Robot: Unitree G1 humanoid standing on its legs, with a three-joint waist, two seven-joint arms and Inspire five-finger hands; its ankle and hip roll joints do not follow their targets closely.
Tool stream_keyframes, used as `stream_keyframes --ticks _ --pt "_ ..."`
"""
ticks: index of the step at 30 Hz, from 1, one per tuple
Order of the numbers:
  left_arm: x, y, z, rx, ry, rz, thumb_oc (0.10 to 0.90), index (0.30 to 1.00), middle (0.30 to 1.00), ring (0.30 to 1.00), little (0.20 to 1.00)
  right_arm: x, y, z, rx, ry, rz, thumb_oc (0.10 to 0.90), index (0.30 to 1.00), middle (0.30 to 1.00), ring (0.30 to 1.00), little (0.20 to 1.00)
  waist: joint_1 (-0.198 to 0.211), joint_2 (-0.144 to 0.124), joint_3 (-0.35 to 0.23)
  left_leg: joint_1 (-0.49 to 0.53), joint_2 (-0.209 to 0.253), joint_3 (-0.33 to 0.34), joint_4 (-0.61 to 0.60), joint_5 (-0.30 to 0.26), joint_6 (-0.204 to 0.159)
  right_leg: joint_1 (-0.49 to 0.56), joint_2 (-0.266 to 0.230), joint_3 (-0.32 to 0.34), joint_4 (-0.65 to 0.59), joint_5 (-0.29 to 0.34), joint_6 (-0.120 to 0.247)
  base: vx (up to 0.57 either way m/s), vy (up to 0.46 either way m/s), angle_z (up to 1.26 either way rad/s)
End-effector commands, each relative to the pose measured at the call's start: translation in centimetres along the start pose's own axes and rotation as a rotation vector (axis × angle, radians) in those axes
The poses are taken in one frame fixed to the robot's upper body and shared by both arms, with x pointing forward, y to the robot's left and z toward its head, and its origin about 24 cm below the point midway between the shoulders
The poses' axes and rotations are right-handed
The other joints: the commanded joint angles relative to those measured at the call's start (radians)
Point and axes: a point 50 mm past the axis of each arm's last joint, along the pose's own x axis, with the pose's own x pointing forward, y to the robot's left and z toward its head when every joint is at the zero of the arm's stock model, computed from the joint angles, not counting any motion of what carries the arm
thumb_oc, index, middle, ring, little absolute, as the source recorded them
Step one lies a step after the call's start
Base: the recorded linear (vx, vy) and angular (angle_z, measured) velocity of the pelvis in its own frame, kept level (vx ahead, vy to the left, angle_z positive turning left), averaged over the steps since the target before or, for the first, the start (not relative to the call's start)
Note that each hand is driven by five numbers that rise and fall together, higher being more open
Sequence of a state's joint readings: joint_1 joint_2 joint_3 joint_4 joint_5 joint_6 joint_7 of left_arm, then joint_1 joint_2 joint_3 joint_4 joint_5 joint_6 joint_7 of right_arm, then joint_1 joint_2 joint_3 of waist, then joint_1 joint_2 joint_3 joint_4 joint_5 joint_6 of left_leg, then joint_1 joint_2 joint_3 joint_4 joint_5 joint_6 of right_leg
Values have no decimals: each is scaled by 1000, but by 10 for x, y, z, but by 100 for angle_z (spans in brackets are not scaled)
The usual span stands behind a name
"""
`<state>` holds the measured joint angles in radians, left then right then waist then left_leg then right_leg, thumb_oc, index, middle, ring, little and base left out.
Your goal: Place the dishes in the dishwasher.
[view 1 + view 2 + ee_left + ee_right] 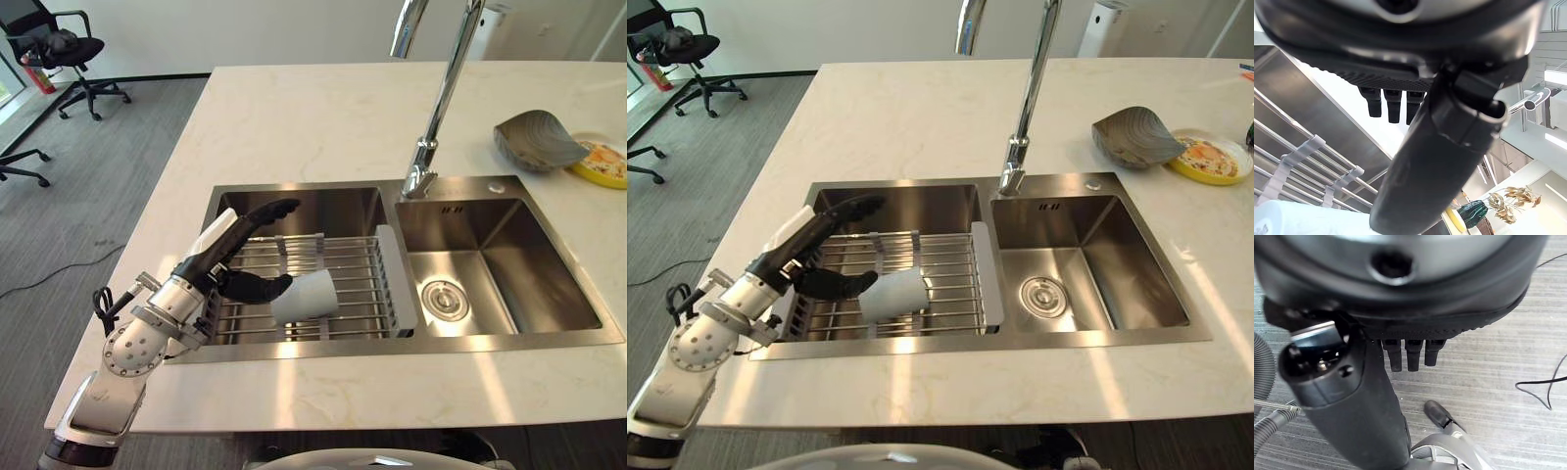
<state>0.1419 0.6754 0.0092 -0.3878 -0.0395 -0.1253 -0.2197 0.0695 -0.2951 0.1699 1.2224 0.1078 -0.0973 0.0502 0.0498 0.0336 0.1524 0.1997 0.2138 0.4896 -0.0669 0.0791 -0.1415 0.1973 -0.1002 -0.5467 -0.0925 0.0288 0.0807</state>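
Over the sink rack: left hand at white cup.
Fingers extended, released; thumb touched the cup lying on its side.

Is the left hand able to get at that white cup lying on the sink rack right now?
Probably yes. The left hand is open over the rack in the left basin, thumb by the white cup, which lies on its side. Nothing stands between them.

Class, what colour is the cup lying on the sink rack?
White, clearest in the left eye view: the cup.
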Motion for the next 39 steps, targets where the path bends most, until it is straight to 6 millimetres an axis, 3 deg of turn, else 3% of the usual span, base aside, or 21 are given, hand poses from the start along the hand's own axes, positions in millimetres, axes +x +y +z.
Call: stream_keyframes --ticks 1,11,14,23,39 --pt "5 19 59 93 -280 9 800 900 900 900 900 4 5 16 -57 -33 39 800 900 900 900 900 6 -32 -6 -29 29 -11 8 54 -44 60 -67 3 12 -43 70 0 0 0" --pt "3 16 60 106 -263 -45 800 900 900 900 900 3 5 11 -94 -11 53 800 900 900 900 900 14 -25 10 -38 19 -30 22 43 -38 68 -78 -11 27 -42 68 -5 -6 4" --pt "3 13 62 103 -266 -85 800 900 900 900 900 3 -1 12 -101 -12 40 800 900 900 900 900 22 -17 37 -36 21 -47 60 29 -36 84 -82 -25 59 -68 59 -2 -29 6" --pt "3 9 55 118 -218 -115 800 900 900 900 900 3 -4 13 -117 -11 33 800 900 900 900 900 31 -9 49 -30 38 -61 96 35 -46 121 -61 -39 60 -99 42 7 -29 7" --pt "20 -11 50 169 -197 -168 800 900 900 900 900 4 -12 21 -166 -22 16 800 900 900 900 900 5 -1 64 -22 41 -68 108 26 -47 134 -48 -31 53 -113 29 -1 -11 2"
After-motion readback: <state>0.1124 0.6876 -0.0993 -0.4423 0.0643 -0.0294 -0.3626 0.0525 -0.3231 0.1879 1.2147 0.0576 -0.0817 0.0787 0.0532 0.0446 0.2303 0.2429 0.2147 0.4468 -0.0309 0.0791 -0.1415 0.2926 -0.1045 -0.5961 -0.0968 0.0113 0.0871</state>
